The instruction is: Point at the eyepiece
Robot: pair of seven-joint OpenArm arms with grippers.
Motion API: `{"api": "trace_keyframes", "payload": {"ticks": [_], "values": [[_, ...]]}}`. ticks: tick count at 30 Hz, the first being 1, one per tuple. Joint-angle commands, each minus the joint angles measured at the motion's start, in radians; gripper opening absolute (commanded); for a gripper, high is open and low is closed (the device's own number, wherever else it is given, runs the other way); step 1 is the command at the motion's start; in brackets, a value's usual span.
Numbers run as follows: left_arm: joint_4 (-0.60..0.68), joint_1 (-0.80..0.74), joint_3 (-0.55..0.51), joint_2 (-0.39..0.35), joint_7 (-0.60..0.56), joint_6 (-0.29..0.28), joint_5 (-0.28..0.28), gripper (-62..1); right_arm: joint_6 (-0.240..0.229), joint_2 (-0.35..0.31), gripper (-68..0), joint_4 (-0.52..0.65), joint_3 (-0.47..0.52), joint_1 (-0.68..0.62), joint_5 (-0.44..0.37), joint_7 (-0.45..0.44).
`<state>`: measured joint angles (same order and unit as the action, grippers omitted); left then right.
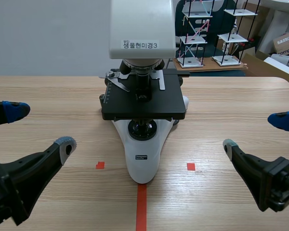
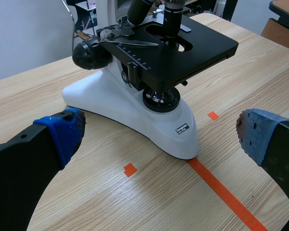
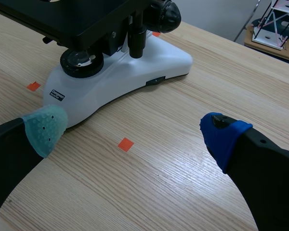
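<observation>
At the centre of the tabletop [image 1: 48, 91], dead ahead at 12 o'clock from you, stands the microscope [image 1: 143, 149], the nose of its white base meeting the end of the orange tape line [image 1: 141, 207]. Your left claw [image 1: 40, 127] hangs low at about 8 o'clock from that base, fingers spread wide with nothing between them. Your right claw [image 1: 256, 133] mirrors it at about 4 o'clock, just as wide and just as empty. Neither touches the microscope.

The eyepiece shows in none of your views. The scene view cuts off at the white head [image 1: 142, 29], and both wrist views take in only the base, the black stage [image 1: 144, 98] and the objectives. It most likely sits atop that head, high at 12 o'clock.

The pointing has not begun, by the look of it. Choose one arm and leave the other parked. Lift it straight up first, so it clears the stage edge and the black focus knob [image 2: 89, 54] before you swing inward. Bring the fingers together so the tip gives one plain direction. Come at the head from the side. Stop just short of it or touch only lightly, since a shove that high up could shift or tip the instrument.
</observation>
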<state>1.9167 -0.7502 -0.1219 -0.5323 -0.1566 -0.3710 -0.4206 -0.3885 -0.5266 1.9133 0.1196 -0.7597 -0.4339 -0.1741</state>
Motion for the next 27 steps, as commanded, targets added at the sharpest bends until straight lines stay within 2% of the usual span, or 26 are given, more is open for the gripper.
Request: {"api": "trace_keyframes", "payload": {"ticks": [1, 27], "values": [[0.011, 0.0, 0.002, 0.0, -0.011, -0.002, -0.01, 1.4, 0.0, -0.008, -6.7, 0.01, -0.001, 0.011, -0.004, -0.011], [0.011, 0.0, 0.002, 0.0, -0.011, 0.002, -0.011, 1.4, 0.001, -0.008, -6.7, 0.01, -0.001, 0.011, -0.004, -0.034]]}}
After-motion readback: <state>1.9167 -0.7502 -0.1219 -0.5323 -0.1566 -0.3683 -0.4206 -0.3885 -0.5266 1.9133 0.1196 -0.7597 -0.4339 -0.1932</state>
